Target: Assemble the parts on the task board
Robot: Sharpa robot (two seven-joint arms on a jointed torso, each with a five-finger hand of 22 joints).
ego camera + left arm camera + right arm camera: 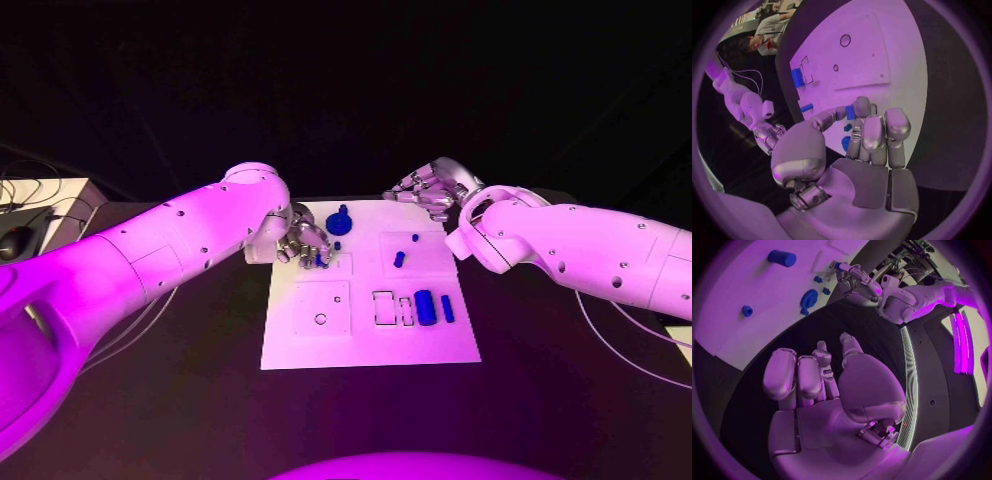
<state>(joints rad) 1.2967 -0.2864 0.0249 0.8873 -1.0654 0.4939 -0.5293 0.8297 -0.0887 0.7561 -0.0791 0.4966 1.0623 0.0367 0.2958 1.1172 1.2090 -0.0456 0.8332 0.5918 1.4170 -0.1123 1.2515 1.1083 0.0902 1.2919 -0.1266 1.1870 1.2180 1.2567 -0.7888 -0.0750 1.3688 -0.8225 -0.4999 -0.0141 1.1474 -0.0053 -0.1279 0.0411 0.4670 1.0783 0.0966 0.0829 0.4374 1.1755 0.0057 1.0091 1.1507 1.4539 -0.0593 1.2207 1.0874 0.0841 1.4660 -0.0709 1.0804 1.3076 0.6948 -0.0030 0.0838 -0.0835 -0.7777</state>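
I see the board [368,345] lying in the middle of the table [577,400]. My left hand [303,243] sits over the board's far left corner. My right hand [427,187] hangs just beyond the board's far edge, toward its right corner, over the table. A round part [340,220] lies near the far edge, just right of the left hand. Two small parts [415,238] [400,259] sit right of centre, one behind the other. Nearer me on the right side, a thick cylinder [426,304] lies beside a thin bar [447,308], the bar to its right. Left of the cylinder are two slots [385,307].
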